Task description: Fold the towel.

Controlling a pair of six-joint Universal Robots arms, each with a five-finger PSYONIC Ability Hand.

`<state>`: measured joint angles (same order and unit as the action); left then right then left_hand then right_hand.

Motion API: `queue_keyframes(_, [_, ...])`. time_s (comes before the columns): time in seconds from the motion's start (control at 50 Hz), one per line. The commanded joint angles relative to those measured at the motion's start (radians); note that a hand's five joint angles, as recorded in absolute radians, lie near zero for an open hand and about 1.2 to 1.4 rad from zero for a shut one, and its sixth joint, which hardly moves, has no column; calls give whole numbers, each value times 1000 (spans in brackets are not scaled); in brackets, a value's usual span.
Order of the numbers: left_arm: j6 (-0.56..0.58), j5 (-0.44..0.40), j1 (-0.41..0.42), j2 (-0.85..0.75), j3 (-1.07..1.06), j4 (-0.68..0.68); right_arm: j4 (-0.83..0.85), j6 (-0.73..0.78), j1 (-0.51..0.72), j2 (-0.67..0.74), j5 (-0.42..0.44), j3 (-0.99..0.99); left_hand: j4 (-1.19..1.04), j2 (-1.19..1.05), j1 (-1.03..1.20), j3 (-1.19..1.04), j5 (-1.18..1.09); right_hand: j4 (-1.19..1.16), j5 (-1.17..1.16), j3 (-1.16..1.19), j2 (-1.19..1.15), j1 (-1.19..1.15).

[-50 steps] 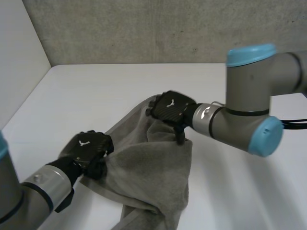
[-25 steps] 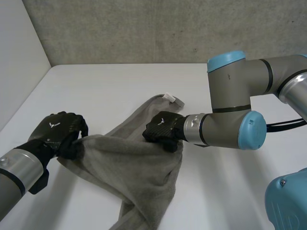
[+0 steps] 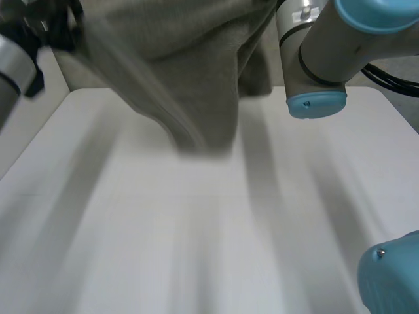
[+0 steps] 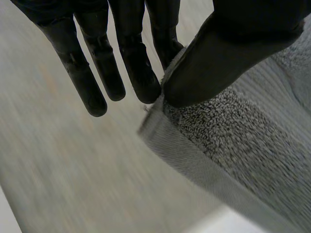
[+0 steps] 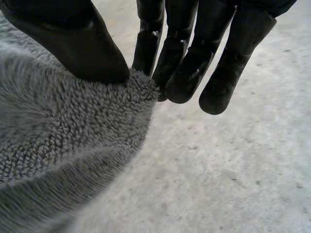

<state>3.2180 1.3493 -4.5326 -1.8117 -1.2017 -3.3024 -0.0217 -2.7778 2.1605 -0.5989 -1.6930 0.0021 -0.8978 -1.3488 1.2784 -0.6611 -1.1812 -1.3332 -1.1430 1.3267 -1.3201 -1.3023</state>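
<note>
Grey terry cloth, the towel hangs in the air well above the white table. In the head view it droops to a blunt point between the two arms and appears to touch the table nowhere. It is carried from its upper part by both hands. The left hand keeps most of its fingers straight and free, and nips the flat hemmed band at the towel's edge between the thumb and the nearest finger, seemingly near a corner. The right hand does much the same on the looped pile, thumb pressed down on the cloth against the fingers behind it. Whether that is a corner or only an edge cannot be told. The right arm reaches up beside the cloth. Two small pinches set apart like this probably let the towel's own weight pull it open and shake out its bunching, so it can be laid flat. No fold has been made, and the hold is slight, so the towel could slip free.
</note>
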Motion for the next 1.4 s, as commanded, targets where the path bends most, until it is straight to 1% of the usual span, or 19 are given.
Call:
queue_keyframes(0.02, [-57,50,9,5,54,-106,-175,79,2,-59,240,221,-498,-47,118,-735,-41,-63,-79,70,-76,-94])
queue_keyframes(0.04, [-66,45,9,2,25,-105,-176,80,2,-59,240,222,-498,-47,118,-735,-41,-63,-79,70,-76,-94])
queue_keyframes(0.08, [-64,42,10,0,-22,-108,-321,136,4,-61,337,316,-498,-47,118,-735,-41,-63,-79,70,-76,-94])
queue_keyframes(0.12, [-60,41,13,0,-73,-112,-386,159,4,-58,357,361,-498,-47,118,-735,-41,-63,-79,70,-76,-94])
queue_keyframes(0.22, [-57,-19,12,-44,-273,-120,-487,181,-2,-74,368,519,-498,-47,118,-735,-41,-63,-79,70,-76,-94])
queue_keyframes(0.32, [-28,-87,-3,-84,-404,-120,-491,190,-8,-128,368,688,-498,-47,118,-735,-41,-63,-79,70,-76,-94])
queue_keyframes(0.44, [62,-98,-30,-101,-496,-120,-494,198,-7,-157,357,809,-498,-47,118,-735,-41,-63,-79,70,-76,-94])
queue_keyframes(0.48, [132,-102,-68,-101,-547,-121,-503,214,1,-174,355,861,-498,-47,118,-735,-41,143,128,-137,130,113])
queue_keyframes(0.5, [132,-102,-68,-101,-547,-121,-503,215,1,-174,355,862,-498,-47,118,-735,-41,144,129,-138,131,113])
queue_keyframes(0.54, [172,-104,-94,-94,-581,-120,-511,236,4,-200,355,901,-498,-47,118,-735,-41,477,462,-471,464,446])
queue_keyframes(0.56, [172,-104,-94,-93,-581,-120,-511,236,4,-200,355,901,-498,-47,118,-735,-41,479,463,-473,466,448])
queue_keyframes(0.58, [178,-105,-100,-92,-588,-120,-518,248,5,-217,355,920,-498,-47,118,-735,-41,773,757,-766,760,742])
queue_keyframes(0.6, [178,-105,-103,-89,-593,-120,-518,248,6,-217,355,920,-498,-47,118,-735,-41,776,760,-769,762,745])
queue_keyframes(0.62, [178,-105,-103,-89,-593,-120,-529,257,6,-237,355,937,-498,-47,118,-735,-41,1060,1045,-1054,1047,1030])
queue_keyframes(0.64, [178,-104,-111,-86,-598,-117,-537,265,6,-255,354,944,-498,-47,118,-735,-41,1159,1143,-1152,1146,1128])
queue_keyframes(0.8, [180,-130,-154,-26,-654,-114,-520,251,1,-331,363,931,-498,-47,118,-735,-41,1159,1143,-1152,1146,1128])
queue_keyframes(1.0, [183,-164,-157,-5,-690,-118,-400,305,45,-242,377,881,-498,-47,118,-735,-41,1159,1143,-1152,1146,1128])
queue_keyframes(1.2, [183,-164,-184,5,-691,-118,-382,705,90,-27,363,707,-498,-47,118,-735,-41,1028,1012,-1022,1015,997])
queue_keyframes(1.4, [181,-165,-191,5,-694,-118,-386,768,98,96,357,564,-498,-47,118,-735,-41,1010,995,-1004,997,980])
